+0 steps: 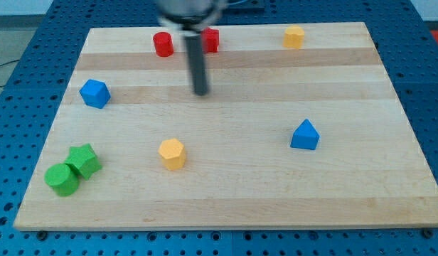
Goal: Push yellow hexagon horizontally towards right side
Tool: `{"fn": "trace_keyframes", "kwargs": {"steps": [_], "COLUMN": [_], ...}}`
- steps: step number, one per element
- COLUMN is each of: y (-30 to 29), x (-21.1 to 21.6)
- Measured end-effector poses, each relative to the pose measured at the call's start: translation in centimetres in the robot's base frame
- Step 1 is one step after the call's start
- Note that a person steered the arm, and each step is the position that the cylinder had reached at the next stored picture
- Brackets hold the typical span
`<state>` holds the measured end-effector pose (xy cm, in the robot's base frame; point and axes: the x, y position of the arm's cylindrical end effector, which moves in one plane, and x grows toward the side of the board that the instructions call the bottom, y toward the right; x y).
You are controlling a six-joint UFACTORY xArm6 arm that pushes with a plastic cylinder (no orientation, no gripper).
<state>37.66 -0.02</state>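
A yellow hexagon block point(172, 153) lies on the wooden board point(233, 192), left of centre in the lower half. My tip point(200, 92) is the end of a blurred dark rod that comes down from the view's top. It stands well above the yellow hexagon in the view and slightly to its right, apart from it. A second yellow block point(294, 36) lies near the board's top edge at the right; its shape is not clear.
A red cylinder point(163, 44) and a red block point(210, 40) lie near the top edge, either side of the rod. A blue block point(94, 93) is at left, a blue triangular block point(305, 135) at right. A green star point(84, 159) touches a green cylinder point(62, 179) at bottom left.
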Motion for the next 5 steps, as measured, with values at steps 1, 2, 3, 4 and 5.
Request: {"fn": "trace_keyframes", "kwargs": {"steps": [1, 2, 3, 4, 5], "y": [12.5, 16.7, 9.4, 2.2, -2.8], "x": [2.9, 10.0, 13.0, 11.2, 7.4]}}
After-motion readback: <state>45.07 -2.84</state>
